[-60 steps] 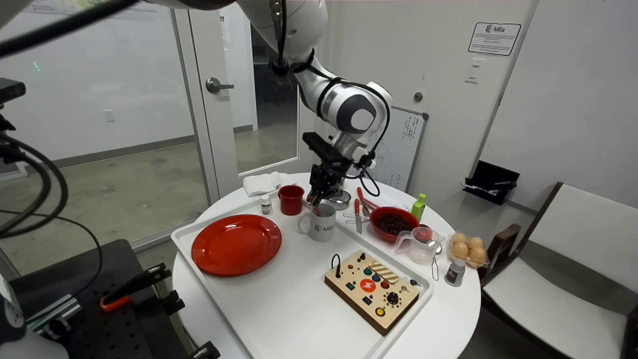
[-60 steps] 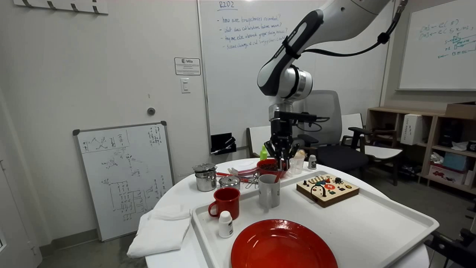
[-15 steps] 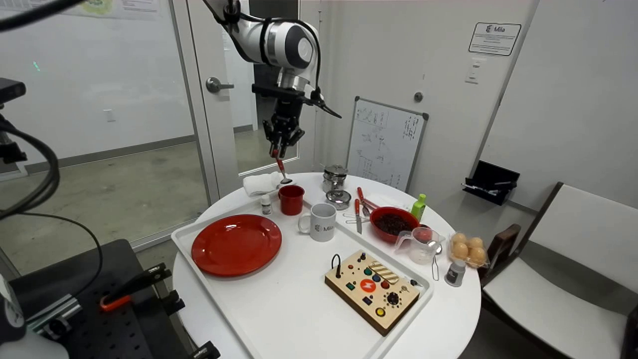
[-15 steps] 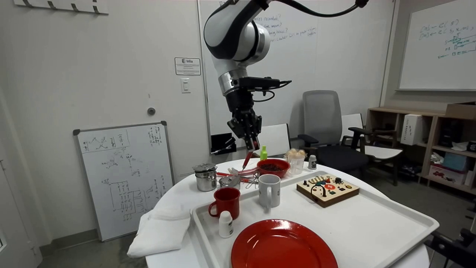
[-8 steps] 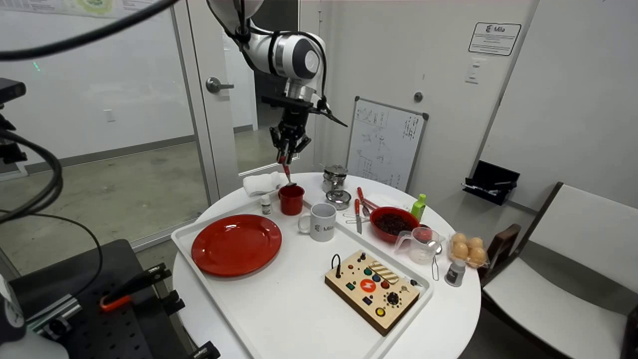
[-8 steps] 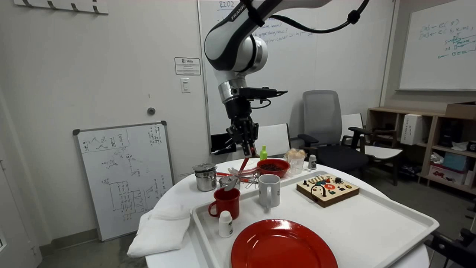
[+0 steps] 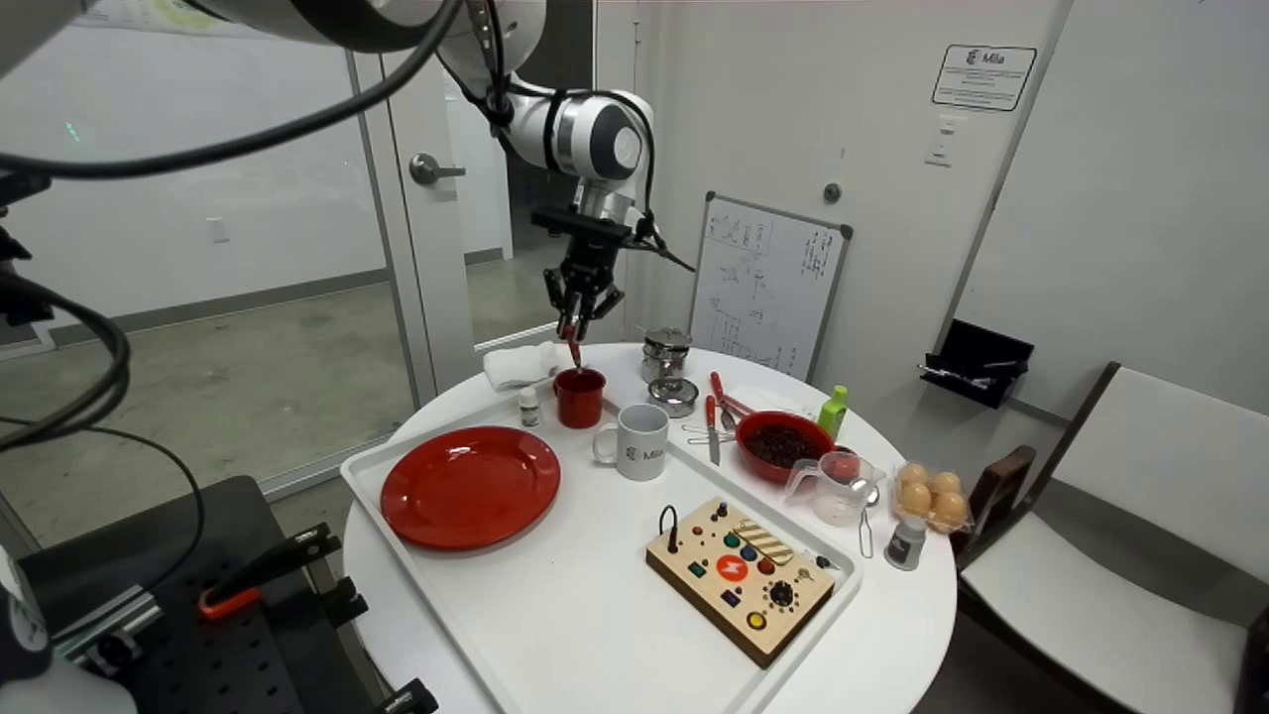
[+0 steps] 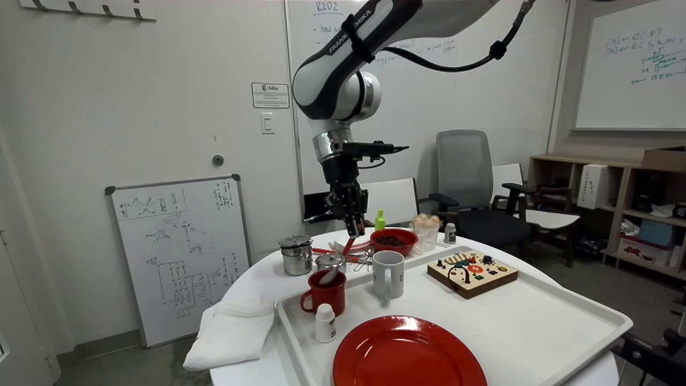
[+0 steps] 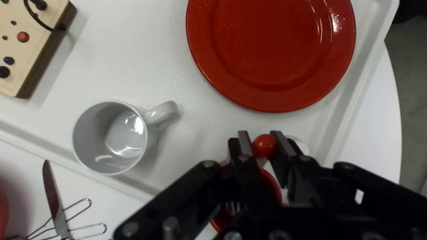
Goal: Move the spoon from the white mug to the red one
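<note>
You should find the spoon (image 7: 575, 351) light, stiff and hard to harm; its handle (image 9: 264, 146) looks rounded and glossy at the end, so I expect it to swivel or slip if the other end knocks a rim. The top of that handle is the right place to take hold, since it leaves the metal end free to go in. Your pincer (image 9: 263, 140) grasps it right there, clamped from both sides. It is a slim piece, its red handle giving way to a silvery bowl (image 8: 328, 276), and it slants rather than hanging upright. The bowl is at the mouth of the red mug (image 7: 579, 399), seemingly dipping in; whether it touches the inside, you cannot tell. The white mug (image 7: 641, 443) stands near, with nothing in it.
</note>
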